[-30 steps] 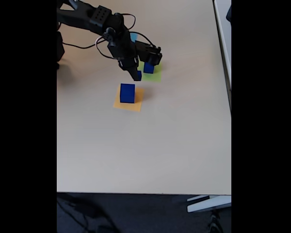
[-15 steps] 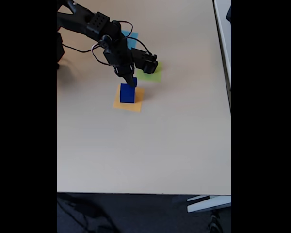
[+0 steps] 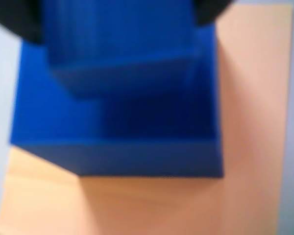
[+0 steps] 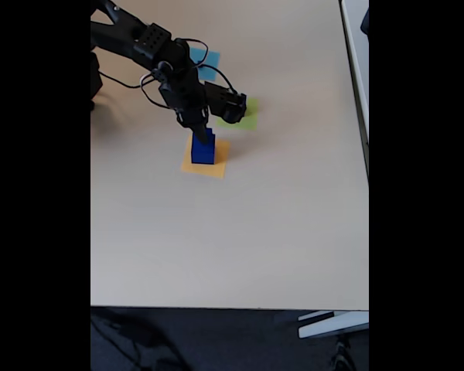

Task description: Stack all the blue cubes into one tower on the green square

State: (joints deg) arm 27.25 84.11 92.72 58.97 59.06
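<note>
Clamped around a small blue cube (image 4: 208,135), my gripper (image 4: 205,136) holds it on or just above the top of the large blue cube (image 4: 203,151), which stands on the orange-yellow square (image 4: 205,166); whether the two cubes touch I cannot tell. Up and to the right of that orange-yellow square in the fixed view, I see the green square (image 4: 246,120) partly hidden behind the arm (image 4: 158,58), and the wrist view shows the small cube (image 3: 122,54) blurred over the large one (image 3: 115,142).

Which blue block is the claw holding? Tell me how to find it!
Find the orange-yellow square on the tan table. A big blue cube sits on it. The small blue cube is right over it, pinched by the black claw.
</note>
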